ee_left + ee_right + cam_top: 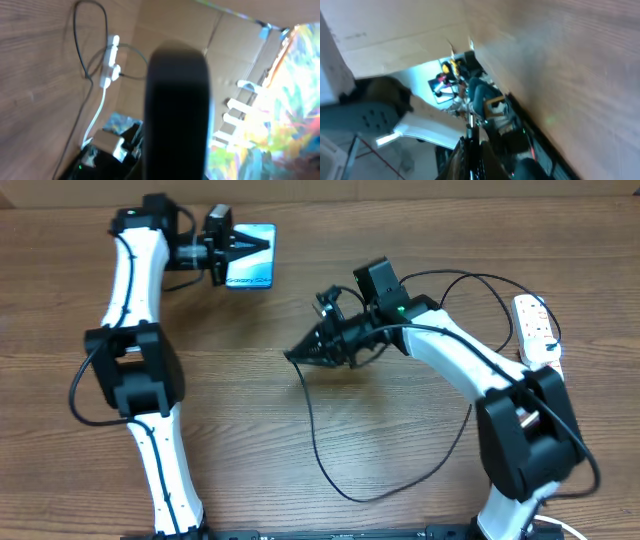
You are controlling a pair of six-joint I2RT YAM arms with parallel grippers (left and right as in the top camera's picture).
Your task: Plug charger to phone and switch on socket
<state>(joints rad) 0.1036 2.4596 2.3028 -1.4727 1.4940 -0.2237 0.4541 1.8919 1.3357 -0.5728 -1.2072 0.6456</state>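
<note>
The phone (255, 272) is held up, screen up, above the far left of the table (240, 400). My left gripper (262, 244) holds it by its left edge with the jaws closed. The right gripper (293, 355) is mid-table, well apart from the phone, and seems to be pinching the free end of the charger cable (311, 425). The rest of the cable trails toward me in a loose loop.

I expect the cable to be light and floppy, so I want my hold right behind the tiny plug, or the tip will droop. The phone looks slick and easily pushed (both wrist views are too blurred to help). The power strip (537, 330) waits at the far right edge.
</note>
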